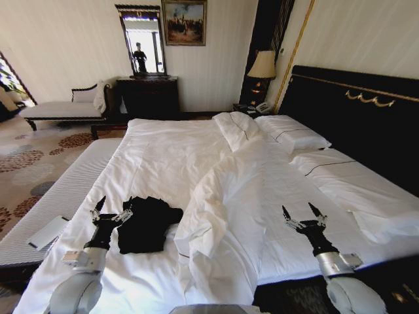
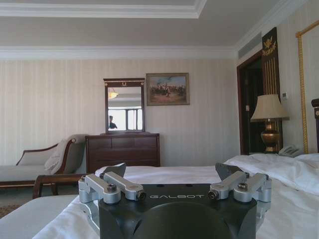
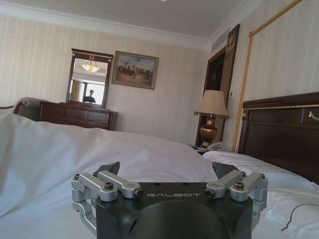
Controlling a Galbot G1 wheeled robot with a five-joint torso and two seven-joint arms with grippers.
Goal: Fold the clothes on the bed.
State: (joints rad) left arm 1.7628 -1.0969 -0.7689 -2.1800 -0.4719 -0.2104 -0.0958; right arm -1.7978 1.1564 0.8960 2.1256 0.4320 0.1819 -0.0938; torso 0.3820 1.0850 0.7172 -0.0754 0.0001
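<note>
T-shirt: black T-shirt (image 1: 146,224) lies crumpled in a compact heap, lower left of the head view, on the white sheet near the bed's near-left edge. No lettering can be made out.

T-shirt to left gripper: left gripper (image 1: 112,212) stands just left of the heap, fingertips level with its upper left corner; the inner finger looks to be at the fabric edge, but contact cannot be confirmed. Jaws spread, nothing between them.

Left gripper, wrist view: left gripper (image 2: 171,174) shows both fingers wide apart with white bedding beyond.

T-shirt to duvet: bunched white duvet (image 1: 219,216) rises directly right of the heap, its fold touching the shirt's right edge.

Right gripper: right gripper (image 1: 302,218) hovers lower right in the head view, well apart from the shirt, across the duvet ridge. Jaws released and empty; same in the wrist view (image 3: 168,173).

Bed: bed (image 1: 163,147) spans the centre of the frame, with pillows (image 1: 288,131) against the dark headboard (image 1: 353,124) at upper right.

Background: dresser (image 1: 148,97) with mirror (image 1: 142,40) at the far wall, upper centre.
</note>
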